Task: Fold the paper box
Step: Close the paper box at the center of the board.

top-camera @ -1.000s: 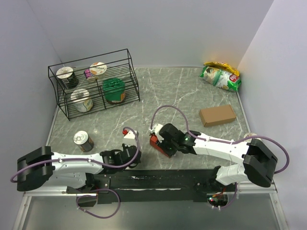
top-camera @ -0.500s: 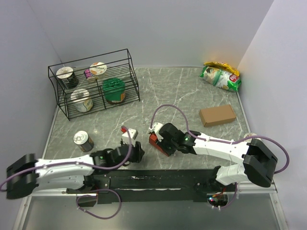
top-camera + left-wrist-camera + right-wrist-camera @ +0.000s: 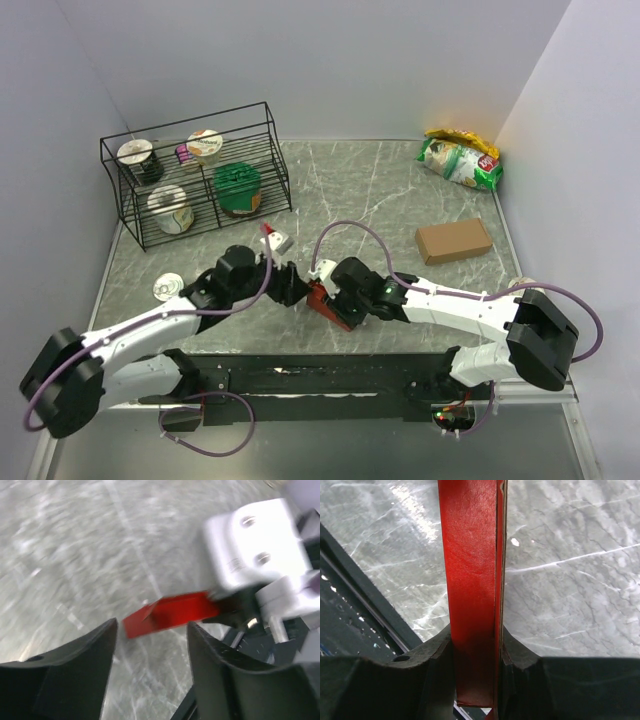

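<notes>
Right wrist: paper box (image 3: 470,580) lengthwise ahead, pinched in right end effector (image 3: 475,647); left end effector (image 3: 152,626) agape.

My overhead feed is bright, even and sharp, shadows soft. The left wrist feed is motion-blurred, smearing the paper box (image 3: 170,614). On the right wrist feed, white glare streaks the table (image 3: 410,500).

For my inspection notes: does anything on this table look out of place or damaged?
Nothing looks spilled or damaged. Only one can sits alone on the table, outside the wire rack holding the other containers.
</notes>
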`<state>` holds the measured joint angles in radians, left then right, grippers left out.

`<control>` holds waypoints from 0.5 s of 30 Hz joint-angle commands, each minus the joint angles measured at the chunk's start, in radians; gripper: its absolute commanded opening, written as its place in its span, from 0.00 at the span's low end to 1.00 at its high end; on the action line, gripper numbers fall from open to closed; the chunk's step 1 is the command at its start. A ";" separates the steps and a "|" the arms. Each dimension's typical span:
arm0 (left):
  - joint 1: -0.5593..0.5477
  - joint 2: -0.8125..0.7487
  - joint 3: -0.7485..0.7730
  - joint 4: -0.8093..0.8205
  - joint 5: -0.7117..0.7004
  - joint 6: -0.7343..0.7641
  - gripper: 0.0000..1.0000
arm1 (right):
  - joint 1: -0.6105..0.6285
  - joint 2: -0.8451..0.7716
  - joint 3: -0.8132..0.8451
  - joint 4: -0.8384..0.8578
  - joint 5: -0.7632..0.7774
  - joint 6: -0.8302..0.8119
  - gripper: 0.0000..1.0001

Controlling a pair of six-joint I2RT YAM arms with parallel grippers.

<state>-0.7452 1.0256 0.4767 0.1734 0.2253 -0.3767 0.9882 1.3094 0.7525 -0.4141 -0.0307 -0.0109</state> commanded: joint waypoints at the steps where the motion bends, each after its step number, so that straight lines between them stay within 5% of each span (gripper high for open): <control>1: 0.007 0.079 0.099 0.063 0.209 0.125 0.60 | 0.000 -0.010 0.038 -0.005 -0.035 -0.012 0.27; 6: 0.007 0.122 0.102 0.100 0.217 0.128 0.44 | 0.001 -0.009 0.038 -0.005 -0.041 -0.003 0.27; 15: 0.004 0.140 0.117 0.046 0.151 0.124 0.31 | -0.002 -0.002 0.044 -0.005 -0.041 -0.008 0.27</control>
<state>-0.7425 1.1625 0.5541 0.2127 0.3939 -0.2695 0.9886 1.3109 0.7525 -0.4240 -0.0719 -0.0162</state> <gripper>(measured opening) 0.328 0.360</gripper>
